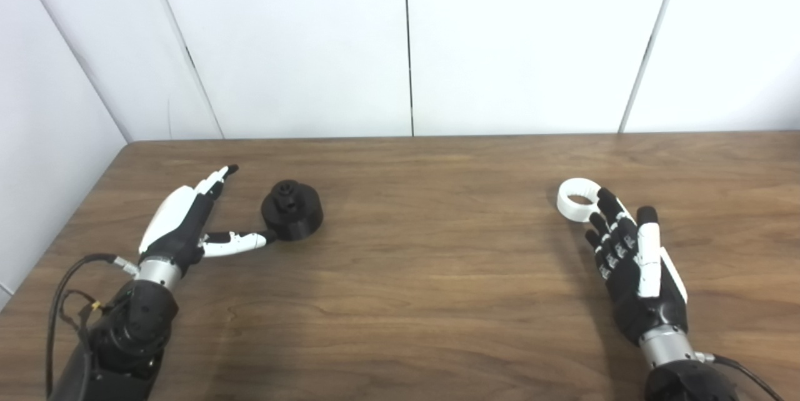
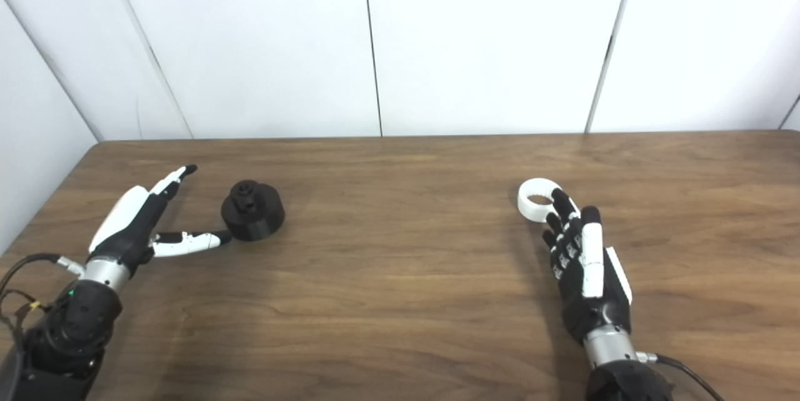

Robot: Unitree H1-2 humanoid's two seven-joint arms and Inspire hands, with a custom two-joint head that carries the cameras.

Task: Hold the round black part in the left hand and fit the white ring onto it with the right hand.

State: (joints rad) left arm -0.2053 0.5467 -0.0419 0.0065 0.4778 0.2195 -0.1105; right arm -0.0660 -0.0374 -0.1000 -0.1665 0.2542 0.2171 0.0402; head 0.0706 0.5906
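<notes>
Two parts lie well apart on the worktop [image 1: 437,276] in the left eye view, each near the hand meant for it. At nine o'clock the round black part [image 1: 292,210] sits flat, the left hand [image 1: 181,223] open to the left of it, thumb tip touching its base, nothing gripped. At three o'clock the white ring [image 1: 576,200] lies flat.

From the right eye view, the right hand [image 2: 584,276] rests open, fingers [image 2: 562,204] straight, tips overlapping the ring's near edge, seemingly ready to pick it up.

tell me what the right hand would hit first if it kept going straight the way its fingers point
Most likely the white ring. The right hand points up and slightly left, with the ring right at its fingertips, perhaps already touching; depth there is unclear. Beyond lies bare table.
</notes>
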